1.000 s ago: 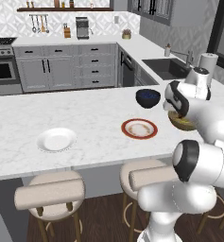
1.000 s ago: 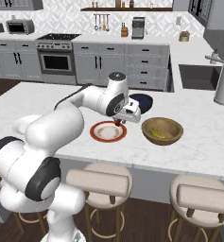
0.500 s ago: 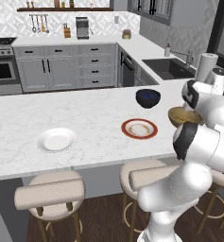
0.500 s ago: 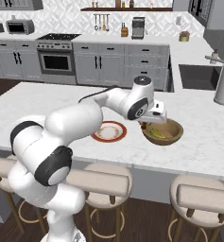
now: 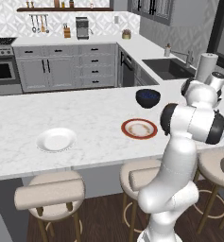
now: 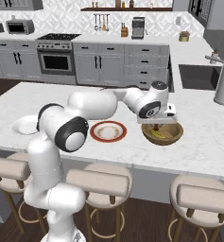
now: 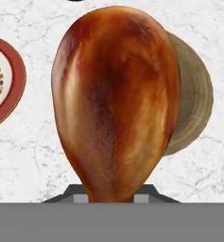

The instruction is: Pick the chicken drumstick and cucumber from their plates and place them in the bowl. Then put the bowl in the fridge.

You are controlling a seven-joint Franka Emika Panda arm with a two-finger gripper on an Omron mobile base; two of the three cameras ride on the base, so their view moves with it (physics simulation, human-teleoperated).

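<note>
Drumstick: chicken drumstick (image 7: 117, 101) clamped in the gripper (image 6: 157, 126), narrow end down between the fingertips, bulbous end pointing away from the hand; fills the middle of the hand view.
Long axis: runs across the gripper's own line of approach, roughly level above the counter.
Relation to bowl: tan-brown bowl (image 7: 193, 97) lies beneath and behind the drumstick, peeking out on one side only; so the drumstick hangs over the bowl's near part, not over its centre, as far as can be judged.
Same from the right base view: gripper just above the bowl (image 6: 163, 134), at the rim nearest the red-rimmed plate (image 6: 108, 131).
Cucumber: cucumber (image 6: 157, 135) already lying inside the bowl, yellowish curve on the floor.
Plates: red-rimmed plate bare, just beside the bowl; white plate (image 5: 56, 139) bare, well apart along the counter.
Gripper: clenched on the drumstick, not released.
Coming move, as judged: small shift farther over the bowl, then release; risk of a drop on the rim if let go here.
Other bowl: dark blue bowl (image 5: 148, 97) farther back on the counter.
</note>
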